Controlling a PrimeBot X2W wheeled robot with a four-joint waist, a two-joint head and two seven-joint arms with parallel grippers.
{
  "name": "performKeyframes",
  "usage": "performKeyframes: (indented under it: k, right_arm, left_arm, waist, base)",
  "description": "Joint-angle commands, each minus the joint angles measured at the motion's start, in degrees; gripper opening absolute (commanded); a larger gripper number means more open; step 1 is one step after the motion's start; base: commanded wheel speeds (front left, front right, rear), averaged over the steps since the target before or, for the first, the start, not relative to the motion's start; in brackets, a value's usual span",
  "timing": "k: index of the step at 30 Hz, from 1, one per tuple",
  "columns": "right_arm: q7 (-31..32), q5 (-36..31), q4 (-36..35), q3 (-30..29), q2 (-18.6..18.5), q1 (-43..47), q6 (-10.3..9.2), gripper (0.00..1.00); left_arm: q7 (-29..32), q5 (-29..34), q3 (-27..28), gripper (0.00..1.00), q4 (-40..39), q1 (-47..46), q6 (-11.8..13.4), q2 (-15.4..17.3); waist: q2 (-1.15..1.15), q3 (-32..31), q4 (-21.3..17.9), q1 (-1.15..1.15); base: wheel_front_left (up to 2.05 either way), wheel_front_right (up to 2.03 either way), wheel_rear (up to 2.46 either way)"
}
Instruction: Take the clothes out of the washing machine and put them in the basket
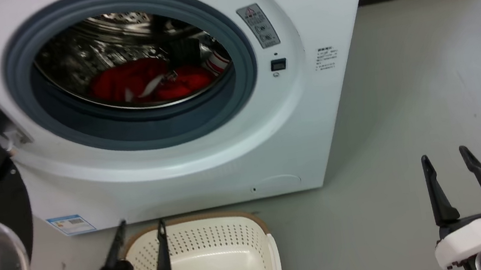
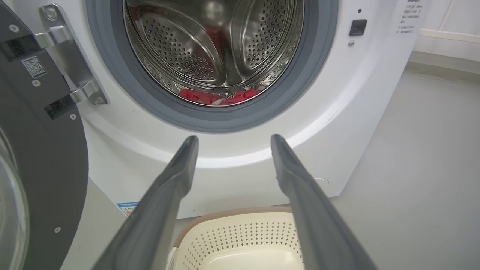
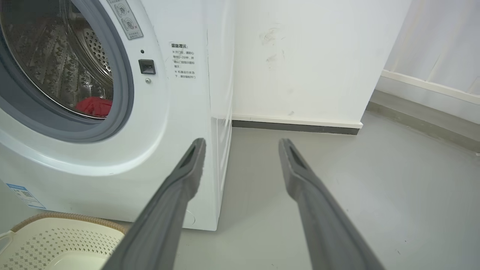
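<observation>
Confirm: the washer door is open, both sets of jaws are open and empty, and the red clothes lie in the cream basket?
No. The bright red fabric clothes lie in the steel drum of the white front-loading washing machine, per the head view, not in the cream perforated plastic basket. The rest stands.

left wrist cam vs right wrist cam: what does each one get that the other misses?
Left wrist: the swung-open door and its hinge, plus the left claw, open. Right wrist: the wall and baseboard beside the machine, a warning sticker, and the right claw, open. Both: the washer front, red clothes low in the drum, the basket rim, grey floor.
</observation>
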Motion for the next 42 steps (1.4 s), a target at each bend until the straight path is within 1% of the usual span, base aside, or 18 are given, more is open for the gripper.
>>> performKeyframes:
  k: [1, 3, 8, 12, 15, 19, 24, 30, 33, 34, 35, 39, 42]
  right_arm:
    - [-0.12, 0.68, -0.01, -0.15, -0.15, -1.19, -0.04, 1.0]
    - [-0.12, 1.3, -0.04, -0.05, -0.12, -2.25, -0.04, 1.0]
    - [-0.12, 4.98, 0.48, 0.73, -0.09, -5.14, -0.04, 1.0]
    - [-0.12, 7.76, 0.24, 2.27, -0.06, -6.86, -0.04, 1.0]
    - [-0.12, 9.65, -0.53, 3.04, -0.07, -8.3, -0.04, 1.0]
    - [-0.12, 12.29, -0.89, 3.03, -0.04, -9.81, -0.04, 1.0]
    - [-0.12, 14.59, -0.18, 2.75, 0.0, -12.01, -0.04, 1.0]
    - [-0.12, 16.85, -0.93, 4.21, -0.03, -13.17, -0.04, 1.0]
    - [-0.12, 17.53, -1.06, 5.29, -0.02, -13.7, -0.04, 1.0]
    - [-0.12, 17.53, -1.06, 5.29, -0.02, -13.7, -0.04, 1.0]
    - [-0.12, 17.66, -1.13, 5.82, -0.03, -13.86, -0.04, 1.0]
    - [-0.12, 18.53, -1.64, 7.11, -0.03, -13.72, -0.04, 1.0]
    - [-0.12, 19.04, -2.09, 8.3, -0.03, -13.37, -0.04, 1.0]
  left_arm:
    - [-0.16, 0.54, 0.31, 1.0, 0.49, -2.57, -0.54, 0.96]
    - [-0.16, 0.81, 0.62, 1.0, 1.88, -5.31, -1.53, 2.62]
    - [-0.15, 1.57, 2.12, 1.0, 5.72, -15.11, -3.37, 8.73]
    - [0.33, 0.93, 3.06, 1.0, 12.74, -25.36, -4.82, 13.31]
    - [3.83, 1.62, 2.41, 1.0, 17.7, -34.8, -5.64, 17.44]
    - [9.57, 2.43, 0.79, 1.0, 21.66, -47.06, -6.37, 22.86]
    - [17.76, 3.23, -5.42, 1.0, 25.2, -60.94, -6.68, 28.67]
    - [28.58, -0.62, -16.36, 1.0, 29.68, -76.07, -6.72, 35.34]
    - [34.22, -2.15, -21.42, 1.0, 31.35, -83.85, -6.73, 37.36]
    - [34.22, -2.15, -21.42, 1.0, 31.35, -83.85, -6.73, 37.36]
    - [35.87, -2.79, -22.95, 1.0, 31.89, -86.13, -6.73, 38.07]
    - [43.23, -5.42, -28.01, 1.0, 34.02, -94.58, -6.69, 40.27]
    - [49.08, -7.78, -30.4, 1.0, 35.17, -99.17, -6.69, 41.33]
  waist:
    - [0.0, 3.58, -2.32, 0.0]
    - [0.0, 5.91, -3.82, 0.0]
    - [0.0, 12.39, -8.04, 0.0]
    - [0.0, 17.4, -10.82, 0.0]
    - [0.0, 21.32, -12.62, 0.0]
    - [0.0, 26.65, -14.84, 0.0]
    - [0.0, 32.03, -16.81, 0.0]
    - [0.0, 37.06, -19.34, 0.0]
    - [0.0, 39.94, -20.24, 0.0]
    - [0.0, 39.94, -20.24, 0.0]
    - [0.0, 40.69, -20.68, 0.0]
    - [0.0, 43.2, -22.07, 0.0]
    - [0.0, 44.8, -22.93, 0.0]
  base:
    - [0.0, 0.0, 0.0]
    - [0.0, 0.0, 0.0]
    - [0.0, 0.0, 0.0]
    - [0.0, 0.0, 0.0]
    - [0.0, 0.0, 0.0]
    - [0.0, 0.0, 0.0]
    - [0.0, 0.0, 0.0]
    - [0.0, 0.0, 0.0]
    - [0.0, 0.0, 0.0]
    - [0.0, 0.0, 0.0]
    - [0.0, 0.0, 0.0]
    - [0.0, 0.0, 0.0]
    - [0.0, 0.0, 0.0]
